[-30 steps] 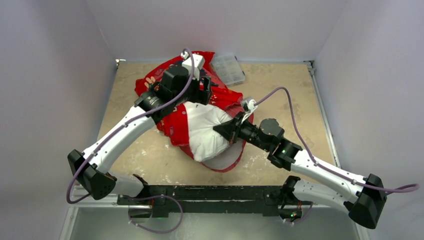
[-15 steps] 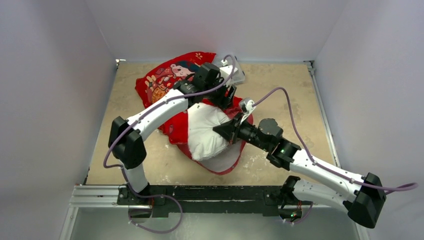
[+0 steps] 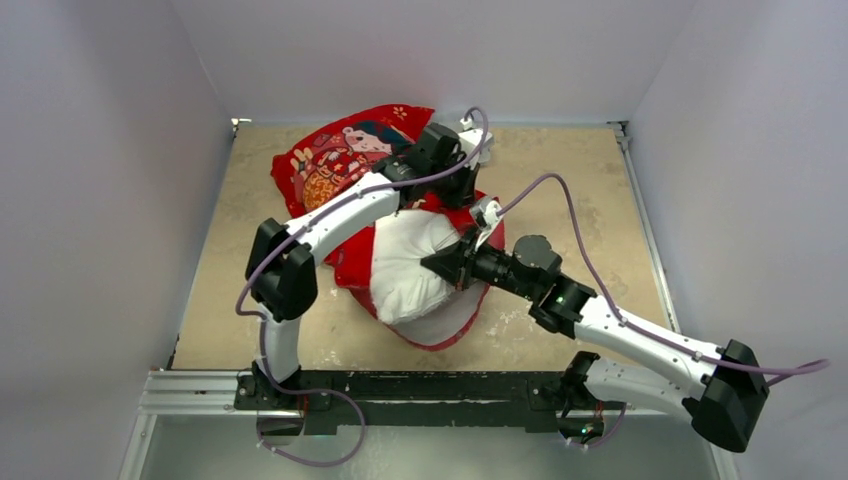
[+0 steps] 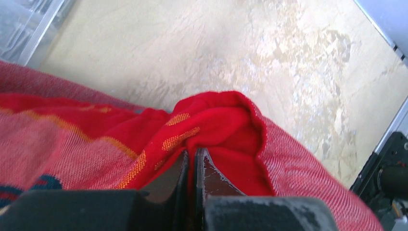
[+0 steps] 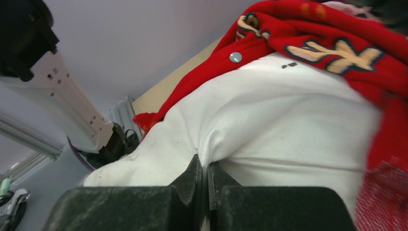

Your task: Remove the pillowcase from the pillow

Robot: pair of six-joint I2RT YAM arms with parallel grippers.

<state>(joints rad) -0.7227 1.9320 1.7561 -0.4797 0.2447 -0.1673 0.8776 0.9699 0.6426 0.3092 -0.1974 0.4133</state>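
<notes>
The red printed pillowcase lies bunched at the table's far middle, still wrapped round the far part of the white pillow, whose near half sticks out bare. My left gripper reaches over to the cover's right side and is shut on a fold of red fabric; in the left wrist view the left gripper pinches that fold between its jaws. My right gripper is shut on the pillow, and the right gripper in its wrist view holds a pinch of white cloth.
A clear plastic box sits at the far edge behind the pillowcase, mostly hidden by the left wrist in the top view. Bare beige tabletop lies to the right, and white walls close in the sides.
My left arm swung from the pillowcase's middle to its right side and closed on a red fold. The right gripper kept its hold on the pillow, which barely moved.
</notes>
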